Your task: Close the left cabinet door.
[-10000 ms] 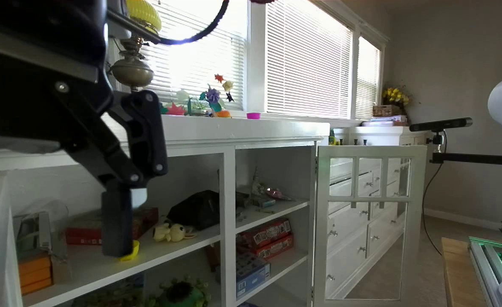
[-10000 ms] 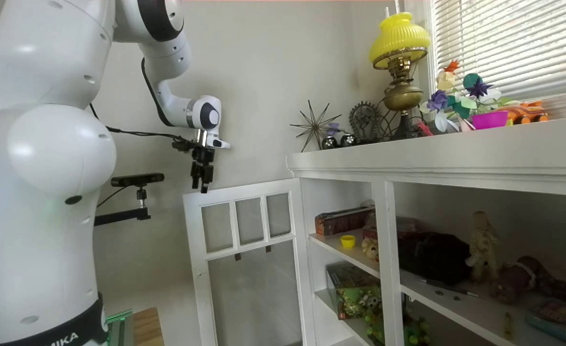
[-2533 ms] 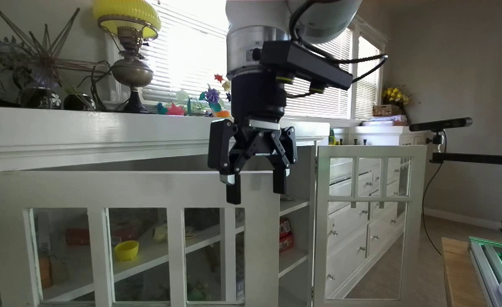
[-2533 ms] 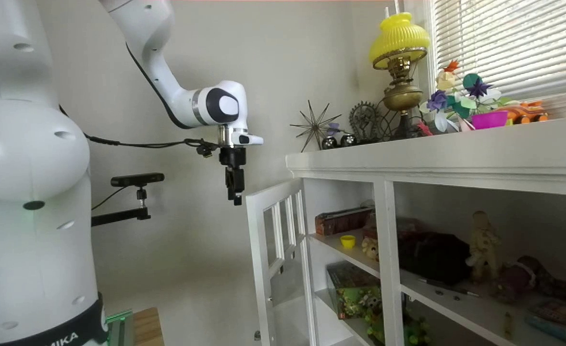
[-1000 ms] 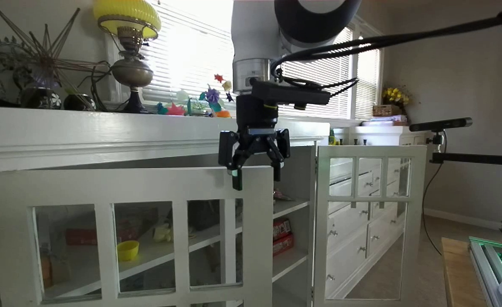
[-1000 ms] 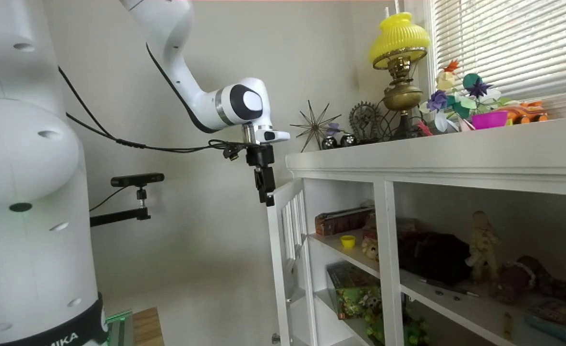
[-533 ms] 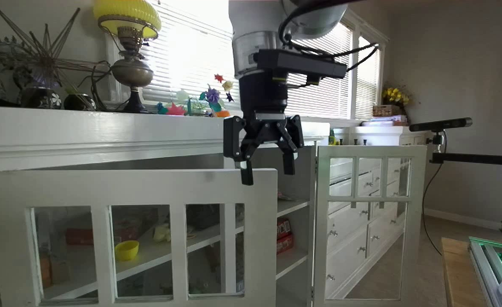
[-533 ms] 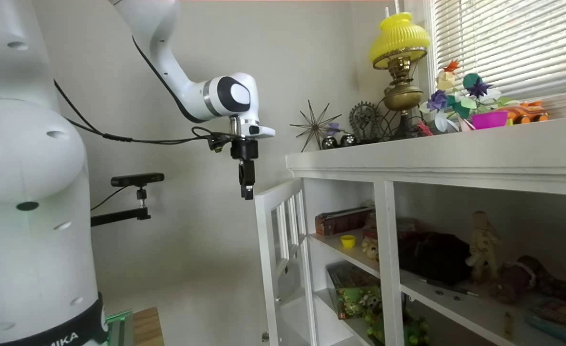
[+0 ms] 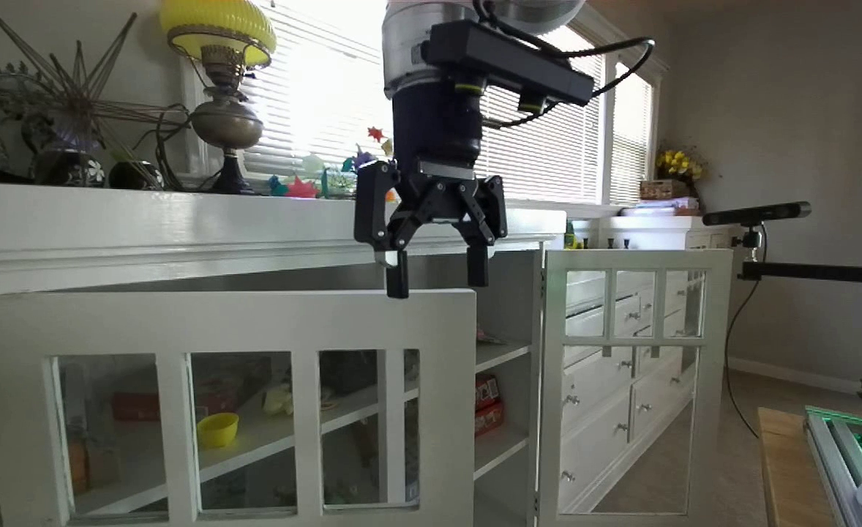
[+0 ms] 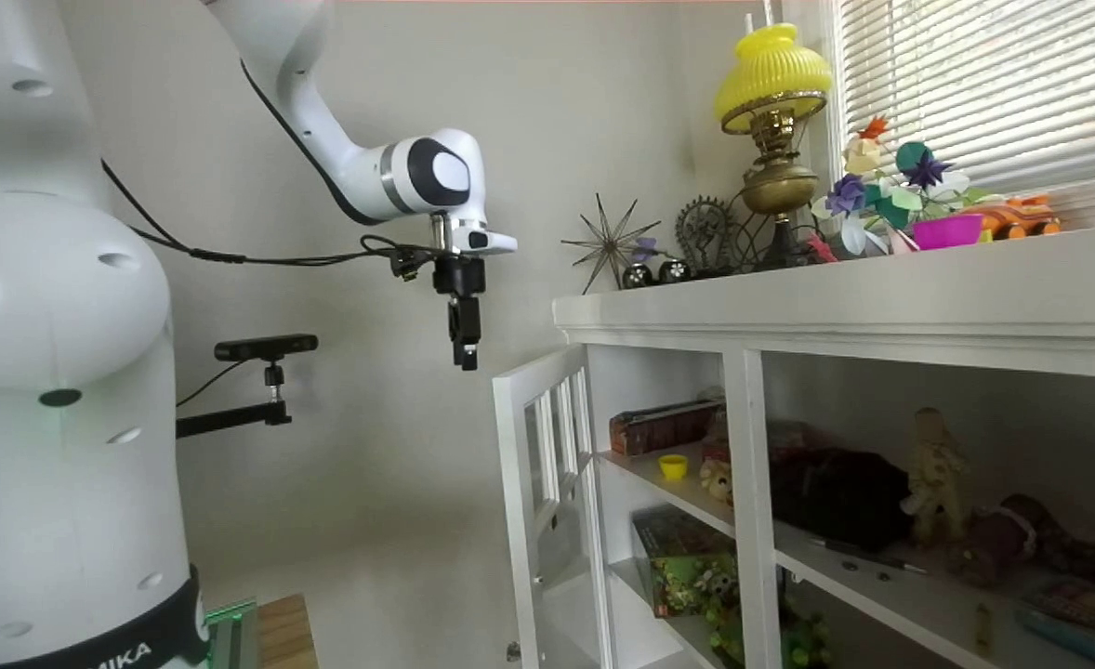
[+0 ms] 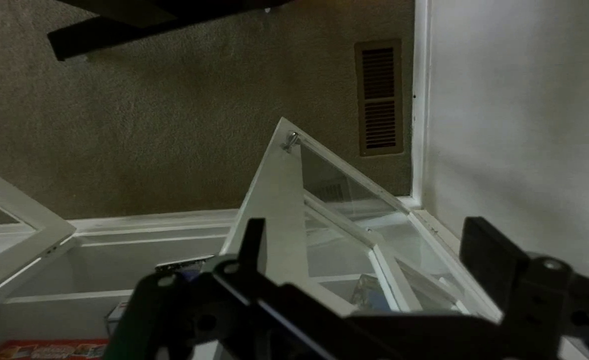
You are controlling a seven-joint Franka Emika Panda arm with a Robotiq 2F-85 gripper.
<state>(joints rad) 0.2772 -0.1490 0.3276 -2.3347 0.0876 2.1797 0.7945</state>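
Left cabinet door [image 9: 305, 410] stood partly open, its panes lower than the jaws; its upper free corner [image 10: 510, 388] was just beside their tips in an exterior view, apart from them, and in the wrist view the door showed in the space between them. Another white paned door [image 9: 632, 341] stood open well to one side of the jaws. A yellow-shaded lamp [image 9: 226, 121] rose higher than their tips. The jaws pointed down, spread well apart. Lower down, behind a pane in an exterior view, sat a yellow cup [image 9: 217, 430].
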